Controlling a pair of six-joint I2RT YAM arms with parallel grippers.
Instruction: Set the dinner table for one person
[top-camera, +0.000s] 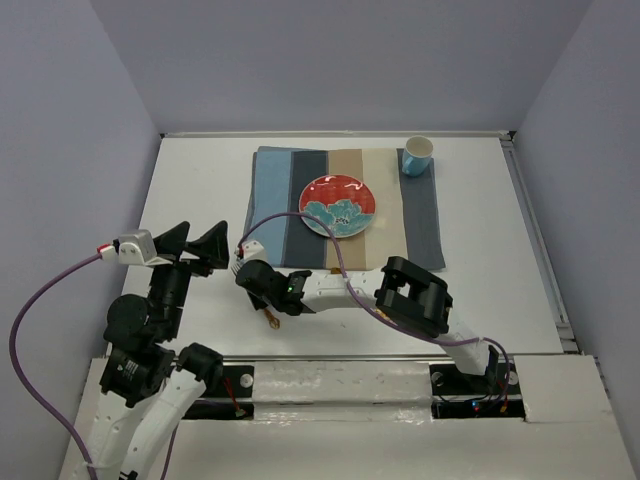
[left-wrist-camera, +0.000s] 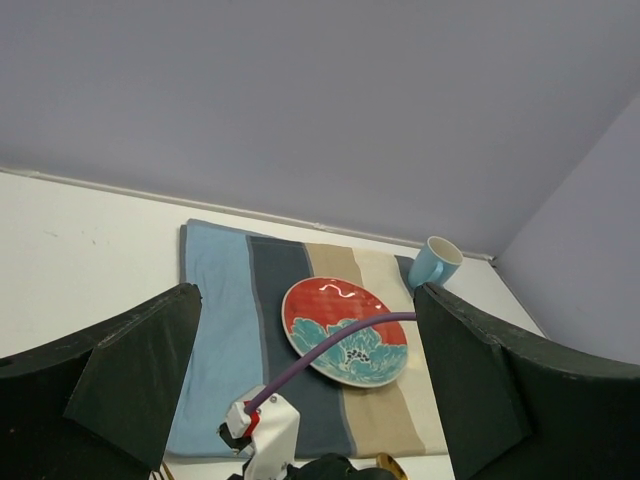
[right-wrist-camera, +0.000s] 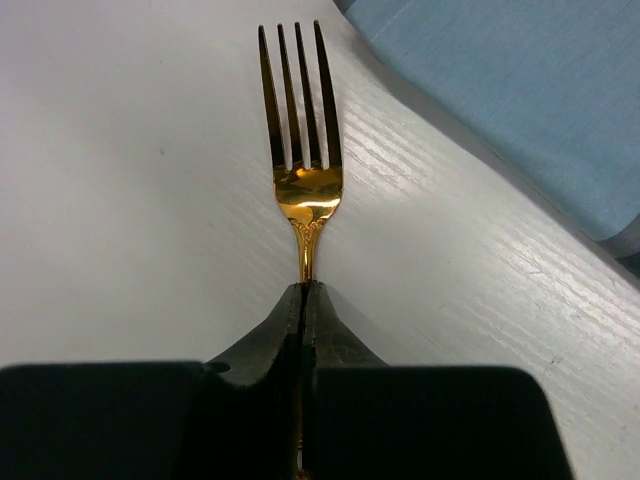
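My right gripper (top-camera: 258, 283) is shut on the handle of a gold fork (right-wrist-camera: 305, 190). The fork sits low over the white dinner table (top-camera: 190, 190), just off the near left corner of the striped placemat (top-camera: 275, 190). Its tines point away from the jaws, and its handle end (top-camera: 273, 321) sticks out behind the gripper. A red and teal plate (top-camera: 338, 205) lies in the middle of the placemat. A blue mug (top-camera: 417, 156) stands at the placemat's far right corner. My left gripper (top-camera: 195, 245) is open and empty, raised left of the placemat.
The left wrist view shows the plate (left-wrist-camera: 345, 330), the mug (left-wrist-camera: 433, 264) and the placemat (left-wrist-camera: 215, 330) beyond its spread fingers. A purple cable (top-camera: 335, 255) arcs over the placemat's near part. Grey walls close in the table's far and side edges.
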